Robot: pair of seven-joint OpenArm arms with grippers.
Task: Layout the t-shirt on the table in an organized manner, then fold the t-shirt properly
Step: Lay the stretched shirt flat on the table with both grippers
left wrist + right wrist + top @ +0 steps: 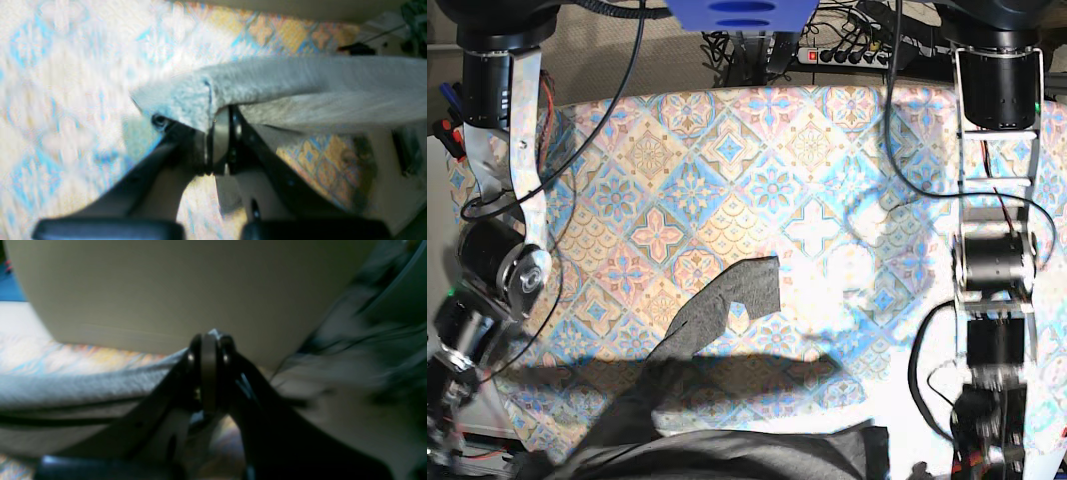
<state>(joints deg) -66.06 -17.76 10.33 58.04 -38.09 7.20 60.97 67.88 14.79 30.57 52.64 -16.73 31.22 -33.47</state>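
one t-shirt (717,420) is in view and no container of any kind; nothing is held inside anything. the robot's two grippers each hold that single garment.

in the left wrist view, the left gripper (218,133) is pinched tight on a folded edge of the t-shirt (300,86), with a stitched seam sitting right at the fingertips. from the clamp the cloth stretches away to the gripper's right side of that view as a taut band, lifted clear of the table (83,83), whose pastel tiles show below and beyond it.

in the right wrist view, the right gripper (208,370) is likewise clamped together with grey fabric caught at the tips; the t-shirt (83,386) runs off to the left of the gripper in that view, hanging in a slack sheet with a dark fold line across it. a strip of the table (83,356) shows just above the cloth.

from the base view, most of the shirt is held up in the air well above the table (757,170), between the two arms, and one sleeve-like flap reaches up toward the table's middle. the rest of the patterned cloth is bare. both grippers sit at the bottom corners of that view, too cut off there to see.
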